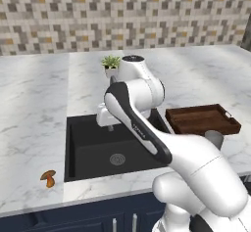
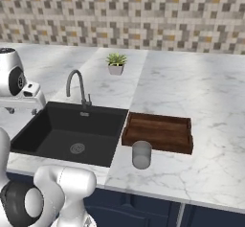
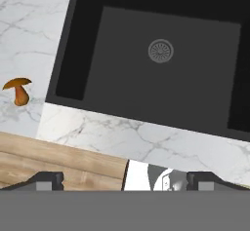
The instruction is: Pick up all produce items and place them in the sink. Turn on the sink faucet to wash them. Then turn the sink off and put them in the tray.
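Observation:
A tiny orange-brown mushroom (image 1: 48, 177) lies on the marble counter left of the sink (image 1: 93, 145), near the front edge. In the hand view the mushroom (image 3: 18, 91) is at the left, outside the sink (image 3: 122, 79) and its drain (image 3: 160, 50). My gripper (image 3: 131, 180) hangs open and empty above the basin's left part, fingertips (image 3: 49, 179) far apart. The hand (image 1: 107, 119) sits over the sink's front edge. The silver gooseneck faucet (image 2: 76, 85) stands behind the basin. Right of the sink rests the brown wooden tray (image 2: 160, 132), with nothing in it.
A grey cup (image 2: 141, 154) stands in front of the tray near the counter edge. A small potted plant (image 2: 116, 63) sits at the back by the tiled wall. The counter's front edge and wooden floor (image 3: 44, 154) lie below the mushroom in the hand view.

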You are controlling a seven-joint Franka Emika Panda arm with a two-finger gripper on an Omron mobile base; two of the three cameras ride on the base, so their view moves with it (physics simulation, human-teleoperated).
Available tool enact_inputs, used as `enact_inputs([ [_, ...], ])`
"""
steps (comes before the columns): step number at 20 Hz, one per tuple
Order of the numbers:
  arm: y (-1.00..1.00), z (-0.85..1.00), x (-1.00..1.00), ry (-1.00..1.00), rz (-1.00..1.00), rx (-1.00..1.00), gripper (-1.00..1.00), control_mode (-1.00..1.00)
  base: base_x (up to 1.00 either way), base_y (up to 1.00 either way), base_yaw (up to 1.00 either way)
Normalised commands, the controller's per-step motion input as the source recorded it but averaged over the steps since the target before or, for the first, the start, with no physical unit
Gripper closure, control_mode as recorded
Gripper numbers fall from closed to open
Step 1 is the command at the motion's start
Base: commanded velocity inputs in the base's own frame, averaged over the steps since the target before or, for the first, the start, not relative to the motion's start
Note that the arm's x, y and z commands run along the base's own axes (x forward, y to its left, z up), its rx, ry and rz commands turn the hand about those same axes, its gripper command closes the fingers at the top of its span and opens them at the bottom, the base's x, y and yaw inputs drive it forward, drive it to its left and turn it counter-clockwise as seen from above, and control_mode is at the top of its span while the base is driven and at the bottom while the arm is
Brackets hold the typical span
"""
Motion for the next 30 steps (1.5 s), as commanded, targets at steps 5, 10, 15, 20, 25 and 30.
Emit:
enact_inputs([
  [5,0.55,-0.30,-0.06,0.08,0.06,0.00,-1.00,-1.00,0.00,0.00,0.00],
  [10,0.50,-0.33,-0.09,0.03,0.06,0.00,-1.00,-1.00,0.00,0.00,0.00],
  [15,0.44,-0.31,-0.08,0.00,0.04,0.00,-1.00,-1.00,0.00,0.00,0.00],
  [20,0.46,-0.32,-0.05,0.00,0.05,0.00,-1.00,-1.00,0.00,0.00,0.00],
  [25,0.49,-0.32,0.00,0.00,0.04,0.00,-1.00,-1.00,0.00,0.00,0.00],
  [30,0.51,-0.28,0.00,0.00,0.03,0.00,-1.00,-1.00,0.00,0.00,0.00],
])
